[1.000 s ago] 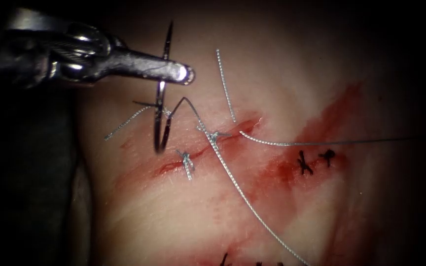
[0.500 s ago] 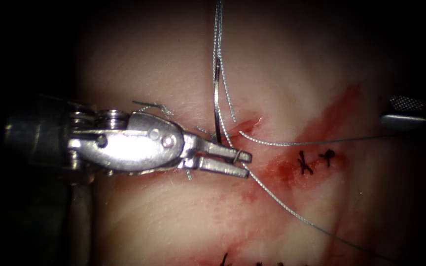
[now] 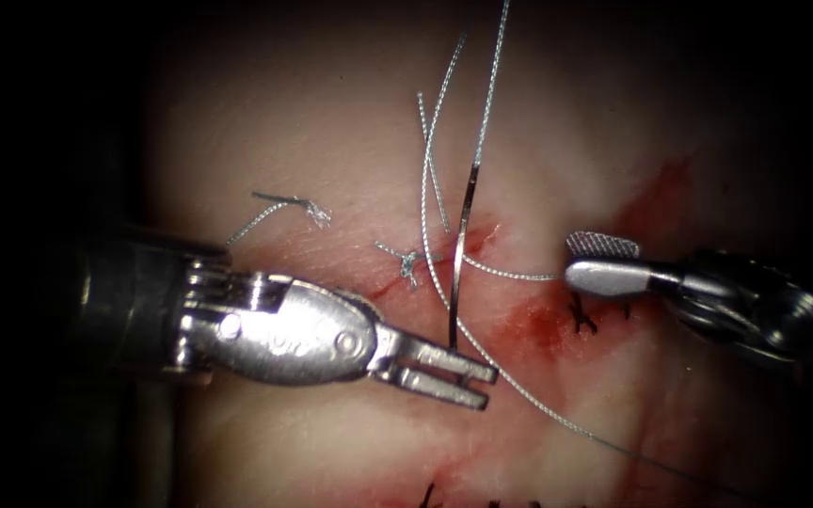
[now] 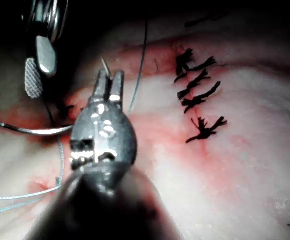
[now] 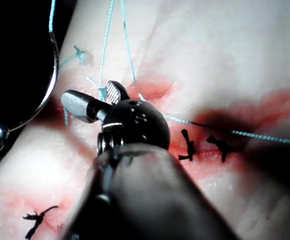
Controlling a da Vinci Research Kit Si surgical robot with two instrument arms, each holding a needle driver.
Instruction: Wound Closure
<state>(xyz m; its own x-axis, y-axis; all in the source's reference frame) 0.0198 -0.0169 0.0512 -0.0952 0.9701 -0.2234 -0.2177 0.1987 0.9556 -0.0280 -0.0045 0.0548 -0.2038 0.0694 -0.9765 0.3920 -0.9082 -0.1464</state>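
Since half a second ago the right tool has come well into the field from the picture's right, jaws spread and holding nothing, tips just right of the cut. The left tool has shifted slightly lower, its jaws pinched on the needle near one end. The needle stands steeply over the cut and now leans a little right; its free end seems clear of the tissue, though that is hard to confirm against the thread. So needle control rests with the left arm, with an empty tool close by. The needle is a thin, dark, smooth steel curve. The thread is pale, twisted and glinting, trailing across the tissue. A knotted stitch sits on the cut, a cut end lies left of it. The tissue is pale and glossy, smeared with red fluid.
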